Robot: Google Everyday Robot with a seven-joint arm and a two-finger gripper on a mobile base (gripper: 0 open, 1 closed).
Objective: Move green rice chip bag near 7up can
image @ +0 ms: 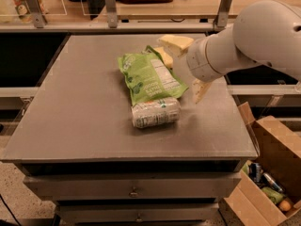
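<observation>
Gripper [181, 69], jaws spread wide and holding nothing, hangs just right of the green rice chip bag [148, 79]. The bag lies flat mid-table, white label panel up, its near end touching the 7up can [155, 113], which lies sideways. The grey table [70, 117] stretches broadly to the left. The writing is unreadable.

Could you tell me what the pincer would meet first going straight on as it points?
Probably the green rice chip bag, just left of the open pincer; depth is unclear.
</observation>
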